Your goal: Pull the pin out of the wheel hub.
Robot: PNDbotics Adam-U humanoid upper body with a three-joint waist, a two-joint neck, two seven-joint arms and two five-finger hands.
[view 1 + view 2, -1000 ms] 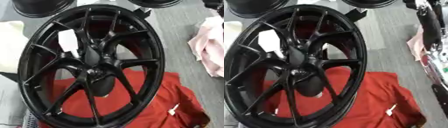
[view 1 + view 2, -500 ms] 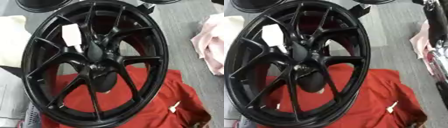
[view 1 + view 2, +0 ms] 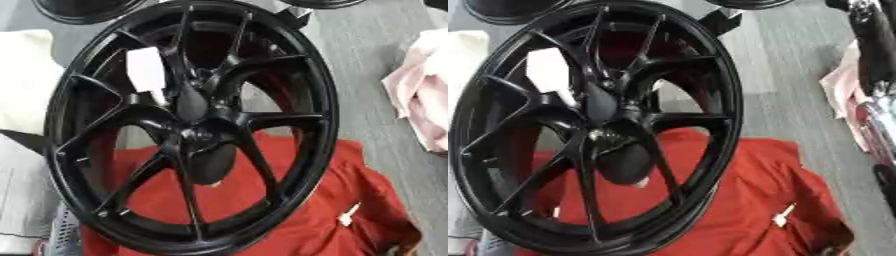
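While the black wheel (image 3: 192,125) stands tilted over the red cloth (image 3: 350,200), neither hand shows, so their state is unknowable; a blind reach could topple it.

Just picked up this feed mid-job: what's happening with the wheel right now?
Nothing is handling it at this moment. The black wheel fills the view, lying over a red cloth, with its hub facing the camera. Neither robot hand shows; only part of a silver and black arm appears at the right edge of the right eye view. I cannot make out a pin at the hub, so whether it is out is unclear.
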